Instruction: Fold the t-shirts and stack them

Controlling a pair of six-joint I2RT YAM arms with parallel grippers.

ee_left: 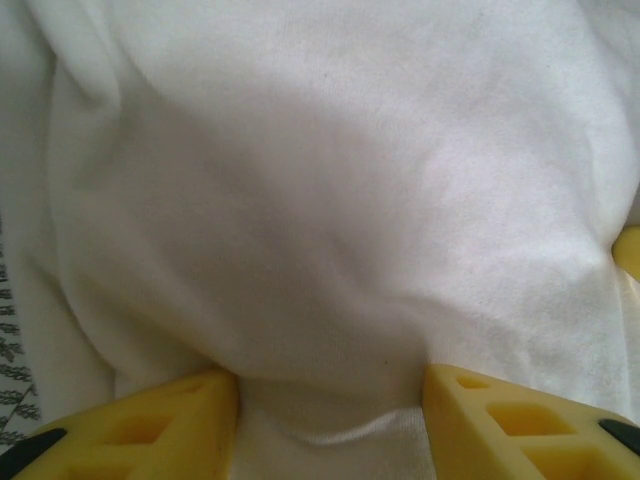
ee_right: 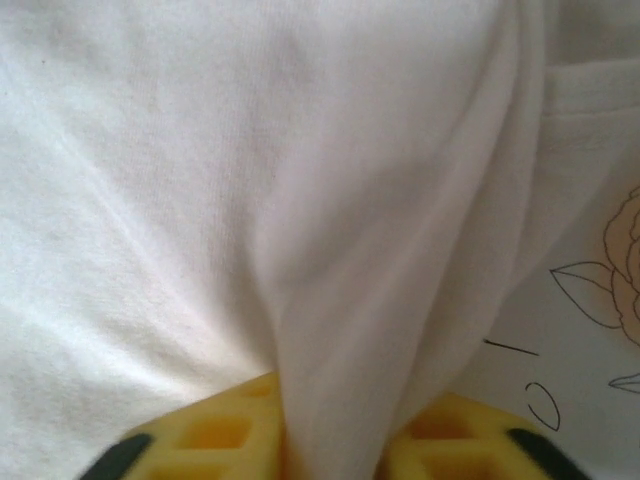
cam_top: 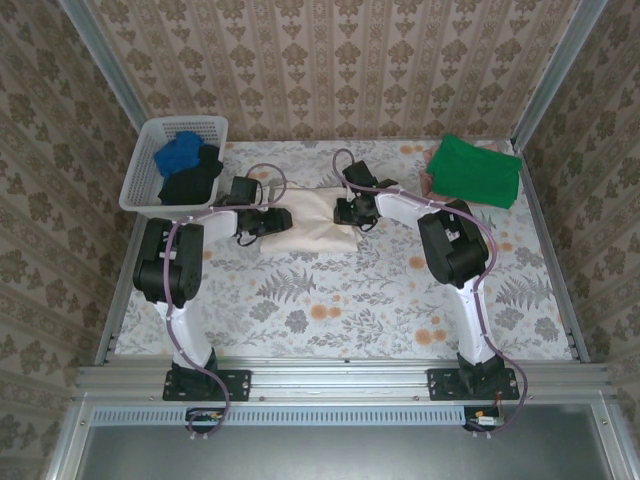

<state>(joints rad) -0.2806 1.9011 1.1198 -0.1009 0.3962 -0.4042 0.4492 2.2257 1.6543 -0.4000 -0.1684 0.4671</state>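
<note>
Cream t-shirt (cam_top: 312,230): folded into a rectangle mid-surface (cam_top: 330,300), long axis left-right, lodged between both tools.
Left tool (ee_left: 330,400): fingers apart, left end straddled, no pinch seen.
Right tool (ee_right: 335,430): clamped on raised fold at right end.
Green t-shirt (cam_top: 475,170): folded, far right, well apart.

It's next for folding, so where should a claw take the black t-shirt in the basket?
Probably the bunched fold of the black t-shirt that bulges over the white basket's right rim, pinched from above. It lies loosely heaped, nearer the arms than the blue t-shirt, so a straight lift should clear the walls.
</note>
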